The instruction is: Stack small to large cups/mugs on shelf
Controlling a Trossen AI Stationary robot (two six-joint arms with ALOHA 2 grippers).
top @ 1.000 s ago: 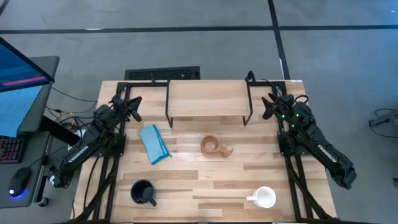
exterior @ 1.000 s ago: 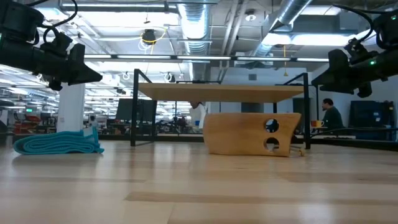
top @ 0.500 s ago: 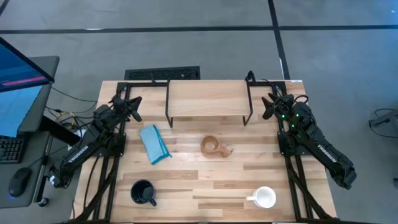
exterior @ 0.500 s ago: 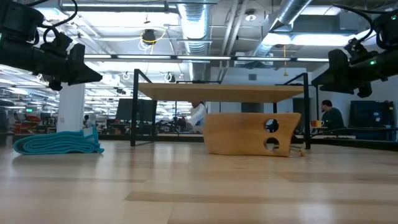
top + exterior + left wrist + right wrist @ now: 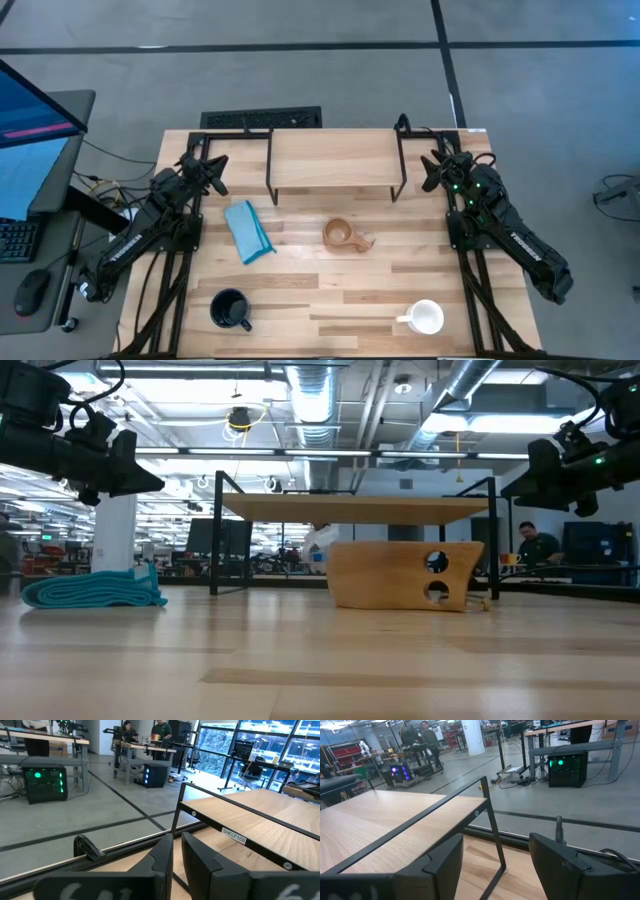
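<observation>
High view first: I am holding my left gripper (image 5: 218, 166) just off the left end of the shelf (image 5: 335, 158), fingers nearly together and gripping nothing. My right gripper (image 5: 430, 166) is hanging off the shelf's right end, spread wide and empty. The wooden cup (image 5: 340, 235) is sitting on the table (image 5: 330, 300) near the middle, just in front of the shelf and between my two grippers, apart from both. The dark mug (image 5: 230, 308) is resting at the near left and the white mug (image 5: 425, 318) at the near right, both well apart from my grippers. A blue cloth (image 5: 248, 230) is lying left of the wooden cup.

Low view: the wooden cup (image 5: 400, 574) is standing in front of the shelf (image 5: 355, 508), with both arms raised at either side.

Left wrist view: my fingers (image 5: 161, 855) are pointing past the shelf's end (image 5: 250, 820), a narrow slit between them.

Right wrist view: my fingers (image 5: 445, 857) are standing far apart, facing the shelf's other end (image 5: 395, 815).
</observation>
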